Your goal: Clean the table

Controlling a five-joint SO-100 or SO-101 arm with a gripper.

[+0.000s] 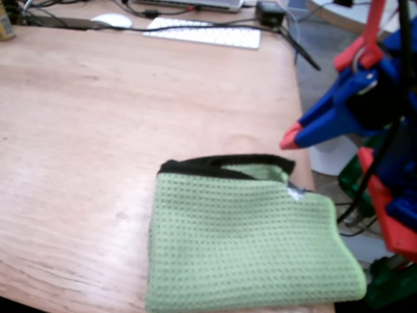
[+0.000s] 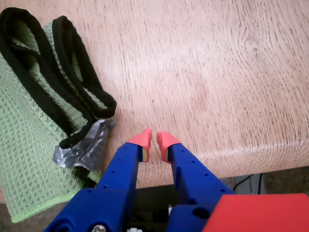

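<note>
Light reddish-brown wooden table (image 1: 130,117), grain plainly visible, filling most of the fixed view from the left edge across to a rounded corner at about 1 o'clock; in the wrist view the same tabletop (image 2: 203,67) spans the upper part, its edge curving along 4 to 5 o'clock. Lying on it toward 6 o'clock in the fixed view, a folded green cloth (image 1: 251,251) of waffle weave, black binding along its far edge, lower right corner reaching the table's edge. In the wrist view the cloth (image 2: 29,145) sits at 9 o'clock, black trim looping at the top, a crumpled patch of grey tape (image 2: 84,147) stuck at its near corner.

At 3 o'clock in the fixed view, the blue-and-red arm, its gripper (image 1: 290,138) hanging past the table's right side, just up and right of the cloth, not touching it. In the wrist view the gripper (image 2: 154,139) enters from 6 o'clock, red tips nearly pressed together with only a thin slit between, pinching nothing, just right of the tape.

At 12 o'clock in the fixed view, a white keyboard (image 1: 205,32), a white mouse (image 1: 112,20) and black cables (image 1: 296,49).
</note>
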